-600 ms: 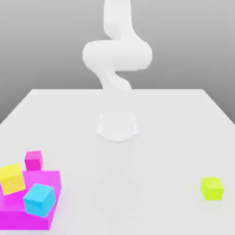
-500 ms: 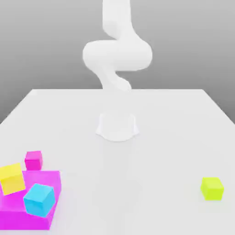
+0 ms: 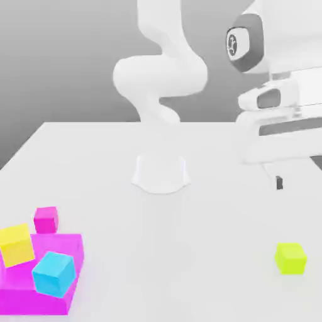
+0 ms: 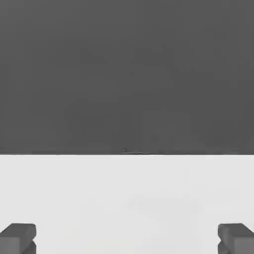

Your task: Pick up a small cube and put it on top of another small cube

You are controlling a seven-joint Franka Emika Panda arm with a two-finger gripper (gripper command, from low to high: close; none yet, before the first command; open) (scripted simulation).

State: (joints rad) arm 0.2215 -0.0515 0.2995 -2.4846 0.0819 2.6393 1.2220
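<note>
The small lime yellow-green cube [image 3: 290, 258] rests on the white table [image 3: 188, 239] near the front, at the exterior view's right. A small magenta cube [image 3: 46, 219] sits at the front on the exterior view's left. The arm's white hand [image 3: 283, 119] hangs high over the right side of the table, above and behind the lime cube, with one dark finger [image 3: 278, 182] pointing down. In the hand view my gripper [image 4: 127, 242] is open, its fingertips [image 4: 18, 237] wide apart with only bare table between them.
A large flat magenta block [image 3: 25, 295] lies at the front left corner, with a yellow cube [image 3: 17, 244] and a cyan cube [image 3: 54, 273] on it. The arm's round base [image 3: 161, 173] stands at the table's middle.
The hand has swung into the exterior view at the right, above the table. None of the cubes has moved.
</note>
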